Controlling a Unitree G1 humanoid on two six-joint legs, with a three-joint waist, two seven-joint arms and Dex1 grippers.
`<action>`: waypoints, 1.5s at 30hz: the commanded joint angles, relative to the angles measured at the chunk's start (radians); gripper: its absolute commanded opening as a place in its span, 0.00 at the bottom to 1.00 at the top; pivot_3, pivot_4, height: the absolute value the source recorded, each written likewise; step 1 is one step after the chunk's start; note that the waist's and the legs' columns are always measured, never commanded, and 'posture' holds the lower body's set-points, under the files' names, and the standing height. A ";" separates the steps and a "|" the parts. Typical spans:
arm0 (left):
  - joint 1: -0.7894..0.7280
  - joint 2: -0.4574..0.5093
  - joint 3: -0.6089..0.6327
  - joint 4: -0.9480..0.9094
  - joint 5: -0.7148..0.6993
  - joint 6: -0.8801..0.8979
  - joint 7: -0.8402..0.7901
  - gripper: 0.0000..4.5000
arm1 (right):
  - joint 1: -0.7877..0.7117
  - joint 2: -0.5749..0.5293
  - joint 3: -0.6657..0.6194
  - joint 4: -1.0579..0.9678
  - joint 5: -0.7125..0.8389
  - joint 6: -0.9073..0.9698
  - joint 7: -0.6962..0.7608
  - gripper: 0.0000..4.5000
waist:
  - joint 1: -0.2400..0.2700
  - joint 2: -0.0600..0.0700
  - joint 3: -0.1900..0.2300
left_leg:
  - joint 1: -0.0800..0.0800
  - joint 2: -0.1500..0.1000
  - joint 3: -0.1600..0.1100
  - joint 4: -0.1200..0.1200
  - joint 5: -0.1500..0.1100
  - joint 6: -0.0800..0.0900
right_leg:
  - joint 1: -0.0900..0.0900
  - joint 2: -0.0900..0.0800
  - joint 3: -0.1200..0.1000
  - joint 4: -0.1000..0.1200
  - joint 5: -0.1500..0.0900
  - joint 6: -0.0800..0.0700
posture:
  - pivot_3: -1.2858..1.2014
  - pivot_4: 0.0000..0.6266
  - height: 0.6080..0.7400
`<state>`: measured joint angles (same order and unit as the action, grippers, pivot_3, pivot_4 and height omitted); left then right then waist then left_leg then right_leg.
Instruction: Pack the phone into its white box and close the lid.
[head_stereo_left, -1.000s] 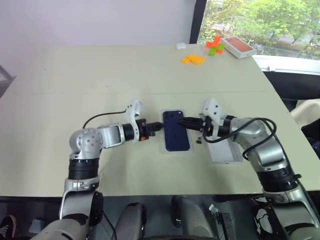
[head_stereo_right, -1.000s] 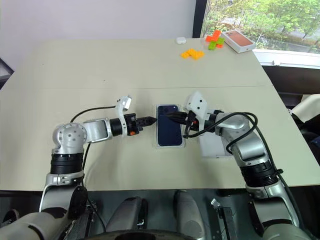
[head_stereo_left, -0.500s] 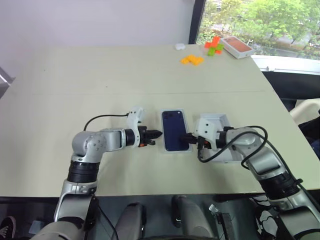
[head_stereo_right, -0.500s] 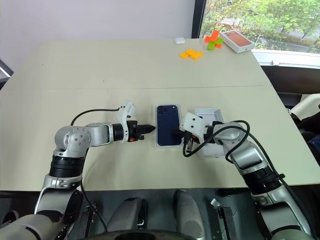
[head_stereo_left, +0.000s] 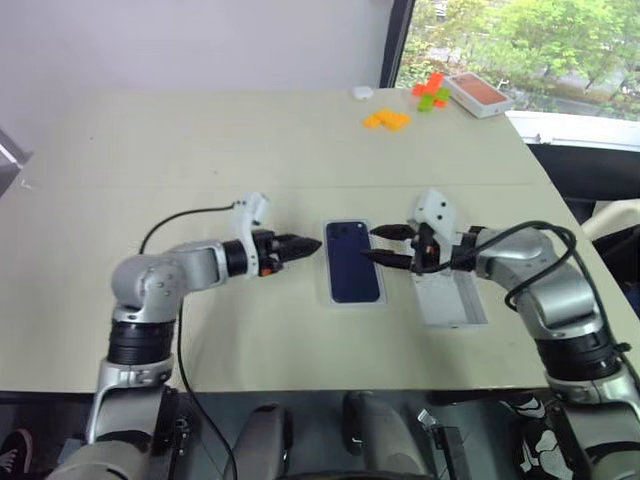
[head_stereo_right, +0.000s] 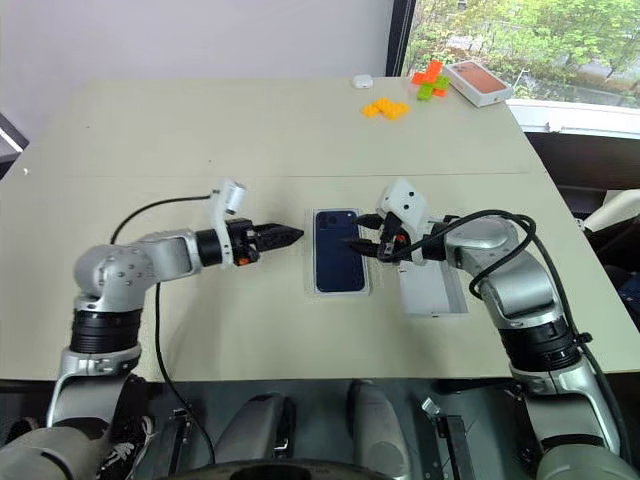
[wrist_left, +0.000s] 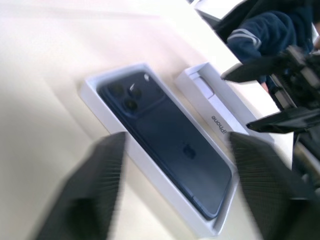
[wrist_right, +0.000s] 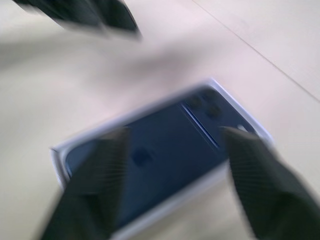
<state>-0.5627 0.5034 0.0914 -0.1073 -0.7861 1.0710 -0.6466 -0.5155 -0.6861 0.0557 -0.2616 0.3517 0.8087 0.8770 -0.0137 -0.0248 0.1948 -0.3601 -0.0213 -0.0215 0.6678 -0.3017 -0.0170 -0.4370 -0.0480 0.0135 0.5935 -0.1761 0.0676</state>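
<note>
The phone lies in the box, between both spread, empty grippers, left and right.

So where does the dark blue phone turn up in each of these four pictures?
Left eye view: slim dark navy-blue smartphone at centre, in the white box.
Right eye view: centre.
Left wrist view: middle, lying diagonally.
Right wrist view: middle, lower half.
Shared landmark: the shallow white box rim around it.
</note>
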 joint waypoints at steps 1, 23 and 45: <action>0.015 0.082 -0.026 -0.009 0.054 -0.126 -0.150 1.00 | -0.039 0.003 -0.095 -0.101 0.065 0.173 -0.093 0.99 | 0.000 0.000 0.000 | 0.000 0.000 0.000 0.000 0.000 0.000 | 0.000 0.000 0.000 0.000 0.000 0.000 | 0.52 0.24 1.00; 0.188 0.181 0.026 0.040 0.206 -0.697 -0.499 1.00 | -0.126 0.044 -0.155 -0.131 0.105 0.785 -0.447 0.99 | 0.001 0.000 0.000 | -0.014 0.001 0.001 0.001 -0.001 0.001 | -0.013 -0.001 0.000 0.001 0.000 -0.001 | 0.52 0.24 1.00; 0.223 0.142 0.006 0.004 0.224 -0.710 -0.440 1.00 | -0.103 0.060 -0.174 -0.017 0.624 0.806 -1.000 0.99 | -0.001 0.000 0.000 | -0.014 0.001 0.002 0.001 -0.002 0.003 | -0.013 0.000 0.000 0.001 0.002 0.003 | 0.52 0.24 1.00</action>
<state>-0.3294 0.6452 0.0927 -0.0775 -0.5637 0.3654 -1.0889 -0.6115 -0.6169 -0.0854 -0.2817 0.9223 1.6076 -0.0652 -0.0147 -0.0249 0.1945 -0.3739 -0.0200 -0.0192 0.6686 -0.3033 -0.0136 -0.4499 -0.0477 0.0140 0.5943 -0.1742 0.0704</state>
